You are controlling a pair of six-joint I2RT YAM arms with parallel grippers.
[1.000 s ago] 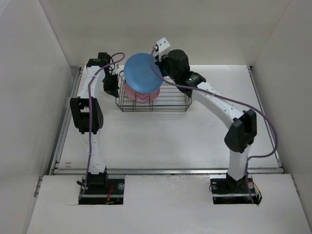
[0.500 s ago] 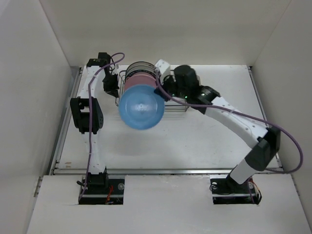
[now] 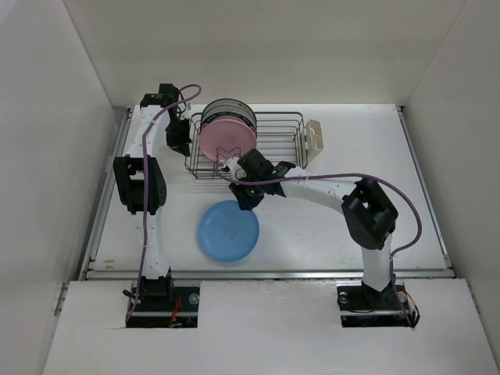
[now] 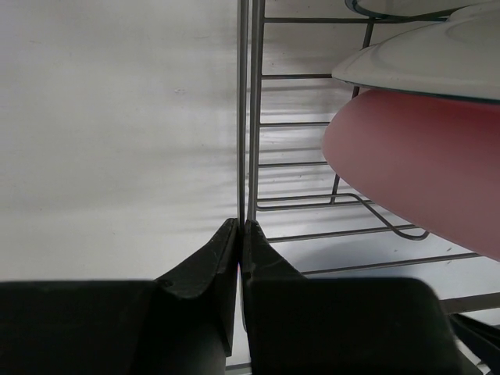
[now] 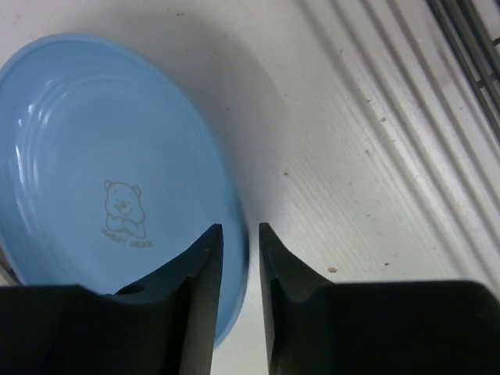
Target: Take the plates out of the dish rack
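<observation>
On the left, the left gripper (image 4: 241,229) has its two fingers pressed together on a thin wire of the dish rack (image 3: 273,162), at the rack's left end. The rack sits at the far side of the white table (image 3: 336,234).

Inside the rack, near that left end, a pink plate (image 3: 226,139) stands up on its edge. It is the front one. More plates (image 3: 225,105) with dark rims stand close behind it. In the left wrist view a white plate (image 4: 430,66) shows just past the pink one.

In front of the rack, a bit nearer the arms, the blue plate (image 5: 101,141) is out of the rack and down on the table. It has a little bear (image 5: 123,207) drawn in the middle. There are tiny words under the bear. The last word reads BEAR, and the first may be HONEY.

The right gripper (image 5: 238,229) is at the far edge of the blue plate. Its fingers are a little way apart, and the plate's rim shows in the gap. They are opening to let go of the rim.

On the right end of the rack hangs a small cream cup (image 3: 314,136).
</observation>
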